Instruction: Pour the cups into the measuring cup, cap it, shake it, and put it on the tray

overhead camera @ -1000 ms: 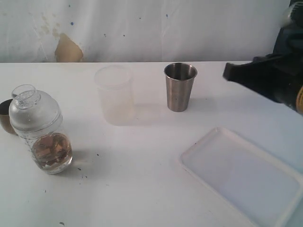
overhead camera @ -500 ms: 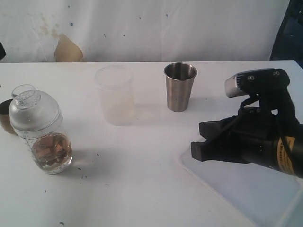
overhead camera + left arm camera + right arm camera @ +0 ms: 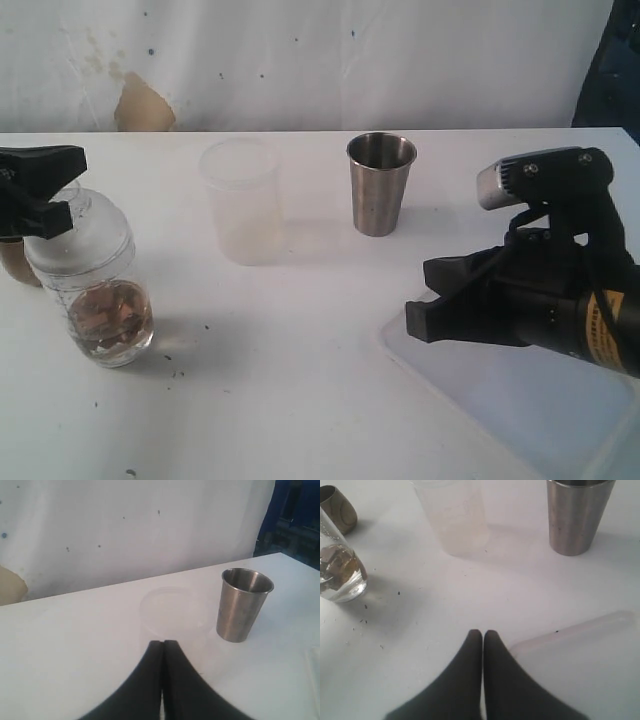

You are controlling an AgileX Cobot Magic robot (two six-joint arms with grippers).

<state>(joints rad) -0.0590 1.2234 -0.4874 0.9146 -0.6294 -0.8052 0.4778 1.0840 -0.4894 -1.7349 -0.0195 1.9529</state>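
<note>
**Four containers on the tabletop, both grippers clenched on nothing**

Exterior view: The measuring cup (image 3: 92, 305) is seen upright on the tabletop (image 3: 300, 350) at the left, capped by a clear dome lid (image 3: 85, 245). Brown pieces in clear liquid are held in its lower part. The brown wooden cup (image 3: 12, 262) is glimpsed just behind it at the frame's edge, and its contents are hidden. A frosted cup (image 3: 240, 200) and the steel tumbler (image 3: 380, 185) are set side by side, apart, towards the back. The white tray (image 3: 500, 400) lies at the lower right, well apart from the measuring cup. The left gripper (image 3: 55, 188) is seen across the top of the lid; whether it touches cannot be told. The right gripper (image 3: 420, 297) is held over the tray's near corner.

Left wrist view: The left gripper's fingers (image 3: 152, 670) are pressed together with nothing between them. Beyond them, the frosted cup (image 3: 172, 612) shows faintly and the steel tumbler (image 3: 244, 605) stands upright; only bare metal is seen at its inner wall.

Right wrist view: The right gripper's fingers (image 3: 495, 675) are likewise clenched on nothing, beside the tray's rim (image 3: 570, 632). The brown pieces are seen lying in the liquid of the measuring cup (image 3: 340, 575), with the wooden cup (image 3: 337, 507) close behind it.
</note>
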